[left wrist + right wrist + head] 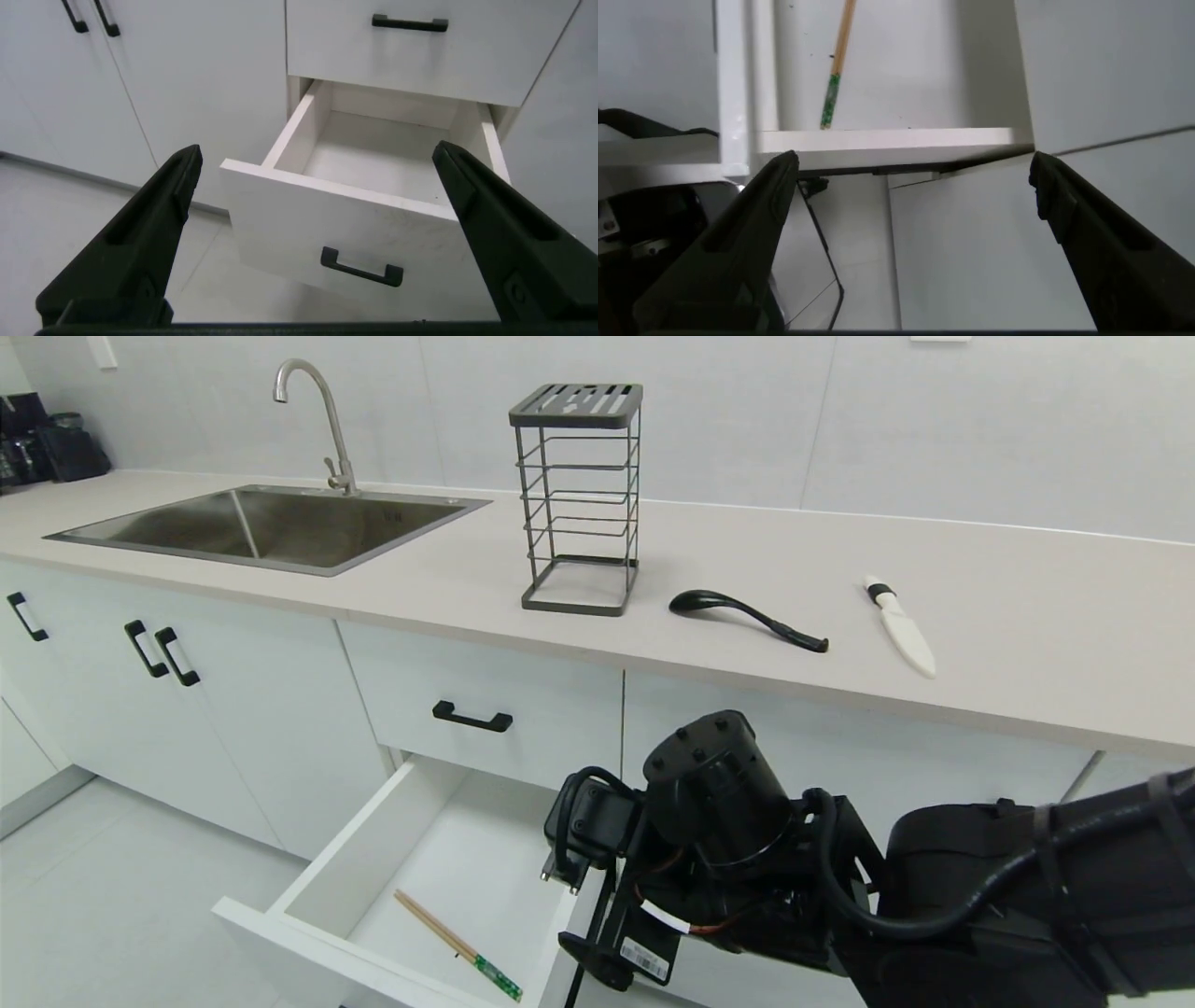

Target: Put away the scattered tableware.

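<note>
Spanning the head view from 9 to 3 o'clock, one pale counter [1027, 644] holds one steel sink [280, 527] at 10 o'clock, with one curved tap [317, 411] at the sink's far rim. One white drawer [364, 859] stands open below the counter at 7 o'clock. One dark wire rack [579, 495] stands upright on the counter at 12 o'clock.

There are two grippers. The right gripper [910, 168] hangs over the drawer's right edge, jaws wide apart and empty. The left gripper [318, 154] faces the drawer's front panel from outside, jaws likewise spread and holding nothing.

One black spoon [747, 614] lies on the counter at the rack's 4 o'clock, its bowl towards the rack. One white knife [901, 627] with a dark band lies at the spoon's 3 o'clock, well apart from it. Two chopsticks [457, 943] lie side by side inside the drawer near its front, their green ends pointing to 5 o'clock.
</note>
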